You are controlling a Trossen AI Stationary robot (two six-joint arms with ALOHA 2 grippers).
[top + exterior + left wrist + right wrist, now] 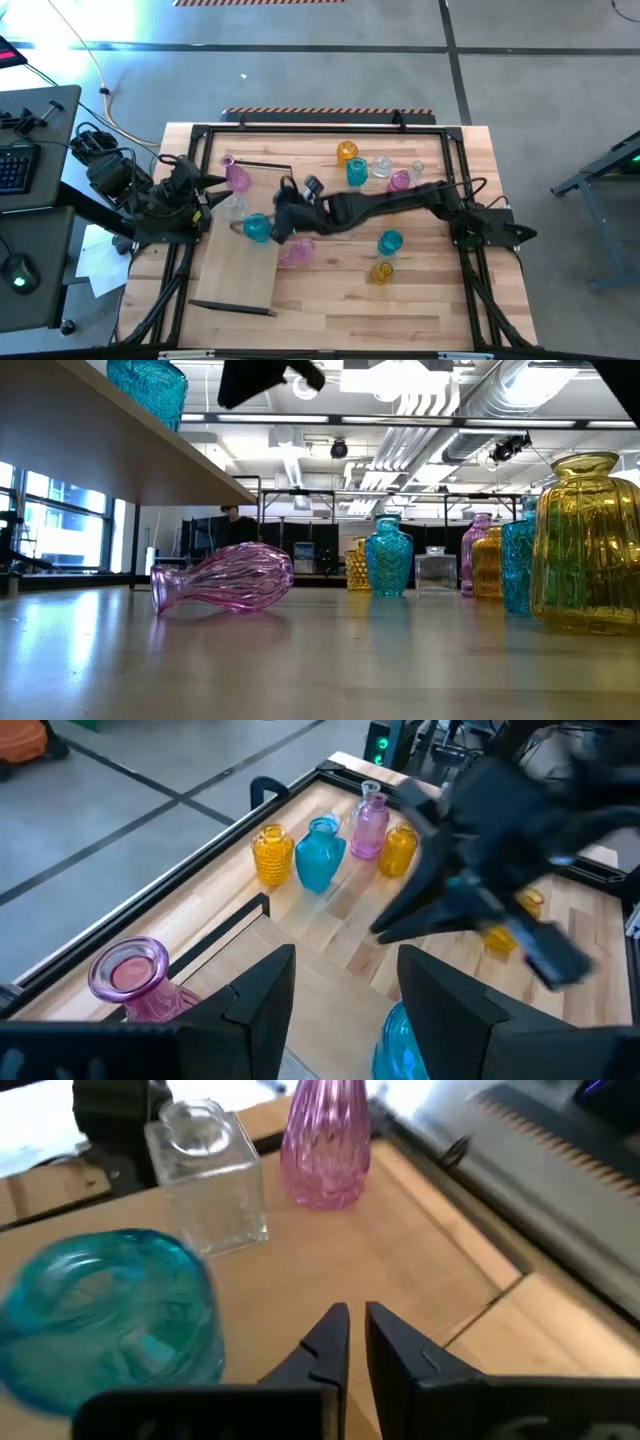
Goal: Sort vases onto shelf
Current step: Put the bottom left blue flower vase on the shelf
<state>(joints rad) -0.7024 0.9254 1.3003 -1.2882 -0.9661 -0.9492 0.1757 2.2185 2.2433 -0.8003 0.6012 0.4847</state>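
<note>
- The shelf, a light-wood board with dark rails at its ends, lay on the left part of the table and serves as the landmark here.
- The right pincer hung above the shelf's far half, its fingers nearly together and gripping nothing.
- Just beside that pincer, a teal vase stood upright on the shelf.
- Farther along the shelf stood a clear square bottle and, beside it, a pink ribbed vase.
- The left pincer waited over the shelf's far end with its fingers partly open and empty.
- A pink vase lay on its side on the table just off the shelf's right edge.
- Well right of the shelf, near the table's far edge, stood a cluster of amber, teal, clear and pink vases.
- Nearer the front, also right of the shelf, stood another teal vase and a small amber one.
</note>
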